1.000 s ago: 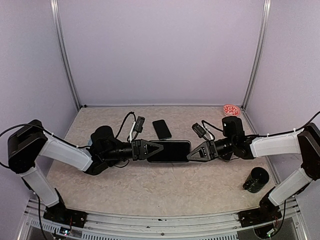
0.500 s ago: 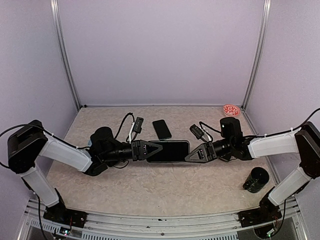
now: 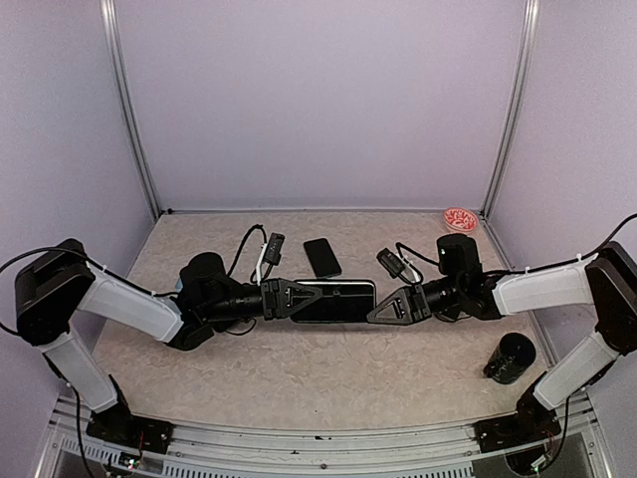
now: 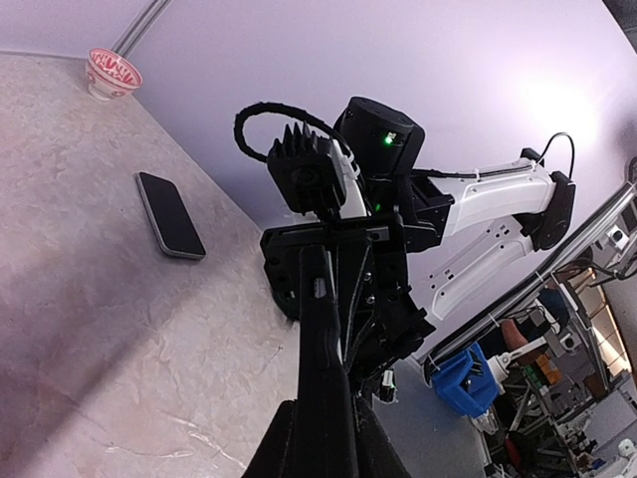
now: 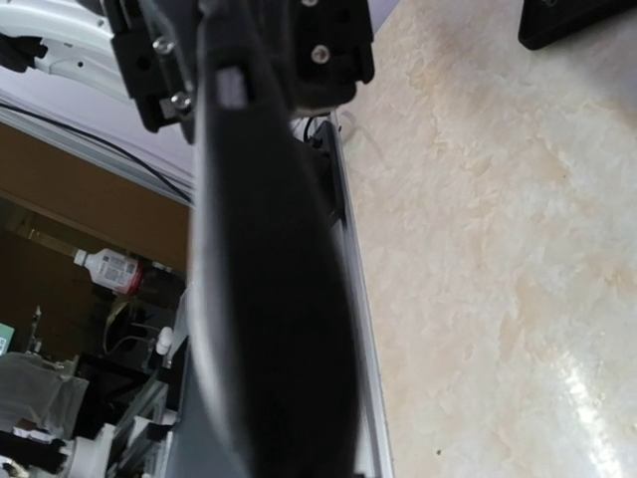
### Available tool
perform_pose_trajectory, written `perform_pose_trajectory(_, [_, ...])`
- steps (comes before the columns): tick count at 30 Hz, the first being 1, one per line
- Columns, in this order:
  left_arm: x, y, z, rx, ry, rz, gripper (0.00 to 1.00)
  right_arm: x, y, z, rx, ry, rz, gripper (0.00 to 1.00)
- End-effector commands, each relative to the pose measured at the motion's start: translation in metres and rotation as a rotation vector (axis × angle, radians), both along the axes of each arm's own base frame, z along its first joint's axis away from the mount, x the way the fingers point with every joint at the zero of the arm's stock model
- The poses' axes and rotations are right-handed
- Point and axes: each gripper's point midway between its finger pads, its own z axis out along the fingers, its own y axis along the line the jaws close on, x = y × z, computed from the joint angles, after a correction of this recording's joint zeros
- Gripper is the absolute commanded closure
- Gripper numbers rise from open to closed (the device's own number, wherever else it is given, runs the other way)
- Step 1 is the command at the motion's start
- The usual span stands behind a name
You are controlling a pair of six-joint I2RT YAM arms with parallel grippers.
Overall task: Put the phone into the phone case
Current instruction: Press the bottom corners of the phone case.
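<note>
The left gripper [image 3: 317, 295] pinched the left end of the black phone case [image 3: 343, 301] over the middle of the worktop [image 3: 299, 368] (the phone [image 3: 321, 257] lay flat just behind it), and the right gripper [image 3: 372, 311] was clamped on its right end.

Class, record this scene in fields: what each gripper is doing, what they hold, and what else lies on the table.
Left gripper: shut on black slab's left end
Right gripper: shut on its right end
Slab identity: probably the phone case
Small phone: flat on table behind slab
Also: patterned bowl, far right corner; black cylinder, near right
</note>
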Motion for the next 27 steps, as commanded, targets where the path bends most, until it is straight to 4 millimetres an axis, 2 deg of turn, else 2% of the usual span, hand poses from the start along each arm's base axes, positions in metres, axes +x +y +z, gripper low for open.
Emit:
perform_pose_trajectory(1, [-0.007, 0.001, 0.034, -0.083, -0.100, -0.018, 0.89, 0.003, 0.002, -0.001, -0.016, -0.013, -0.016, 1.00])
perform_pose_trajectory(6, [-0.008, -0.002, 0.032, -0.081, -0.094, -0.035, 0.93, 0.007, 0.002, -0.005, -0.041, -0.026, -0.030, 0.99])
perform_pose_trajectory(10, [-0.008, -0.003, 0.031, -0.075, -0.088, -0.041, 0.95, 0.010, 0.002, -0.006, -0.073, -0.043, -0.049, 0.84])
perform_pose_trajectory(16, [-0.004, -0.008, 0.028, -0.030, -0.068, -0.049, 0.96, 0.023, -0.004, -0.002, -0.148, -0.141, -0.128, 0.52])
perform_pose_trajectory(27, [-0.001, -0.015, 0.017, 0.082, -0.023, -0.069, 0.96, 0.035, -0.015, 0.009, -0.192, -0.274, -0.238, 0.35])
